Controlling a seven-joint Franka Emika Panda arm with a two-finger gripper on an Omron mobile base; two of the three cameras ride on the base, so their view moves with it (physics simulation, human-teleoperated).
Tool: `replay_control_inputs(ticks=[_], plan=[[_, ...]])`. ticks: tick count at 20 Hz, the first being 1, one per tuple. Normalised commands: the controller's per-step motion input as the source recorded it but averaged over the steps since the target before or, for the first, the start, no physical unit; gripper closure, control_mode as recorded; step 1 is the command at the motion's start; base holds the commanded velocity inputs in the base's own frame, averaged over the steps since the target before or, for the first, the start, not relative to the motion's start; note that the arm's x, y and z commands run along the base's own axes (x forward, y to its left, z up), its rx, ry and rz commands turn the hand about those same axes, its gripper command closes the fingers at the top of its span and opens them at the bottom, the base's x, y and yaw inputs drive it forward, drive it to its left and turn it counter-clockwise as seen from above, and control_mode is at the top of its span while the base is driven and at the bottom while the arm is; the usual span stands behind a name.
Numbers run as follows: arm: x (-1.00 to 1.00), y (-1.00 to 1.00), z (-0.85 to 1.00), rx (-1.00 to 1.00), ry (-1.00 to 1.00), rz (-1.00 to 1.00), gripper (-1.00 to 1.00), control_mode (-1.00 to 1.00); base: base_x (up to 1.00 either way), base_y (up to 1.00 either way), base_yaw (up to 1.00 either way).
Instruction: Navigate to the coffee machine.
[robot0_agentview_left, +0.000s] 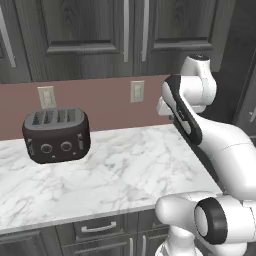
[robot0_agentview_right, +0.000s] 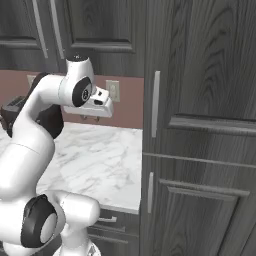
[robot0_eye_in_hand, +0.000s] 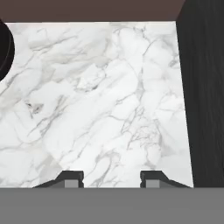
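The robot faces a marble counter (robot0_agentview_left: 130, 165) holding just a black toaster (robot0_agentview_left: 56, 135) left of the tall cupboard (robot0_agentview_right: 200, 125), its empty fingers (robot0_eye_in_hand: 70, 178) spread apart above the marble, so the coffee machine seems still unreached.

- Left base view: set behind the arm on its left, facing forward and down over the marble counter (robot0_agentview_left: 125, 170); toaster (robot0_agentview_left: 56, 135) at left, backsplash (robot0_agentview_left: 100, 102) and upper cabinets (robot0_agentview_left: 90, 35) behind.
- Right base view: set behind on the right, facing the counter's right end and a tall cabinet (robot0_agentview_right: 200, 125) close by.
- Hand view: looks straight down, near the counter; fingertips (robot0_eye_in_hand: 70, 178) at bottom, well apart.
- Shared: counter's right end, backsplash, wall outlet (robot0_agentview_left: 137, 91).
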Motion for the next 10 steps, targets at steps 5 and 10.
replay_control_inputs(ticks=[5, 10], plan=[[-0.48, 0.0, 0.0, 0.0, -0.03, 0.01, -1.0, -1.0, 0.0, 0.0, 0.0], [-0.19, 0.0, 0.0, -0.01, 0.0, 0.03, -1.0, 1.0, -0.73, 0.18, 0.34]])
